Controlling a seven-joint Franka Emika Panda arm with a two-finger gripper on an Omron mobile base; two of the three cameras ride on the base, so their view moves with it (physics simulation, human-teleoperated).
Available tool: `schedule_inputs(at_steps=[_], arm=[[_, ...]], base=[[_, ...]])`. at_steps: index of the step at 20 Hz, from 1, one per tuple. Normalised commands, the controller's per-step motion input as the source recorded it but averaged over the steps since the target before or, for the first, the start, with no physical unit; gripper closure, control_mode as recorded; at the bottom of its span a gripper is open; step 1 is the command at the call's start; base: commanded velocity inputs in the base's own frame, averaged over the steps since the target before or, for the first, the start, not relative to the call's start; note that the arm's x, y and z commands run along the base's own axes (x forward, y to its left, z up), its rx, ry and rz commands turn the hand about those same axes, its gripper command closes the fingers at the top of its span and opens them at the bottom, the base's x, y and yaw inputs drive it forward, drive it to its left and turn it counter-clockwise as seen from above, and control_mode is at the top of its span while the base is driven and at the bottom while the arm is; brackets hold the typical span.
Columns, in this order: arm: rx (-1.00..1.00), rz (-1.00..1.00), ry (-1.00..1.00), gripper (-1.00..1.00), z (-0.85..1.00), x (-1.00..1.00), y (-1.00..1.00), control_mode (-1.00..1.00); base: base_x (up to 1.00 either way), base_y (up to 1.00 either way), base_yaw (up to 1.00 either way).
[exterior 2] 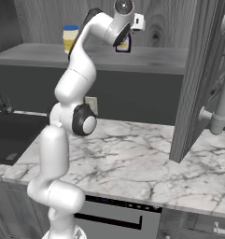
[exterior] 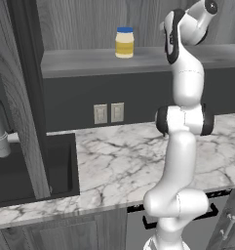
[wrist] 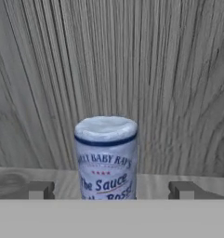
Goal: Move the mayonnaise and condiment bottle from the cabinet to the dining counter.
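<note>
Inspection of the reach into the cabinet (exterior: pixel 138 61). The arm is raised to shelf height with the hand inside the open upper unit, above the marble worktop (exterior: pixel 119 161) with the black sink (exterior: pixel 21 171).

Condiment bottle (wrist: pixel 106 158): in the hand view it stands upright on the grey inner shelf, dead ahead of the gripper (wrist: pixel 112 189), its long axis vertical and its pale top and printed label facing the camera. It sits between the two finger tips (wrist: pixel 39 189), which rise at roughly 8 and 4 o'clock of the bottle's visible body. Clear space shows on both sides, so neither tip appears to touch it. In the right base view the bottle (exterior 2: pixel 124 45) is partly masked by the wrist, showing just at 5 o'clock of the hand.

Gripper state: spread wide, nothing pinched.

Mayonnaise (exterior: pixel 124 42): upright on the same shelf, well apart from the bottle, at about 9 o'clock of the arm's upper link in the left base view; in the right base view it (exterior 2: pixel 70 38) stands at 9 o'clock of the wrist. Untouched.

Judgement: the deciding relation is that the bottle lies straight along the approach line and centred in the jaw gap. A short advance followed by closing looks sufficient. How deep the tips already reach past the bottle's sides cannot be told. Dining counter: nothing to report
</note>
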Motion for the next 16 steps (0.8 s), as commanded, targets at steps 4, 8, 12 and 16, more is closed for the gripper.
schedule_inputs(at_steps=[4, 8, 12, 16], arm=[[0.00, 0.00, 0.06, 1.00, 0.00, 0.02, 0.00, -1.00], [0.01, 0.00, 0.07, 1.00, 0.01, -0.25, 0.00, -1.00], [0.05, 0.01, 0.05, 1.00, 0.07, -0.39, 0.00, -1.00], [0.05, 0.00, 0.02, 1.00, 0.01, -0.63, 0.02, -1.00]], base=[[0.00, 0.00, 0.00], [0.00, 0.00, 0.00], [0.00, 0.00, 0.00], [0.00, 0.00, 0.00]])
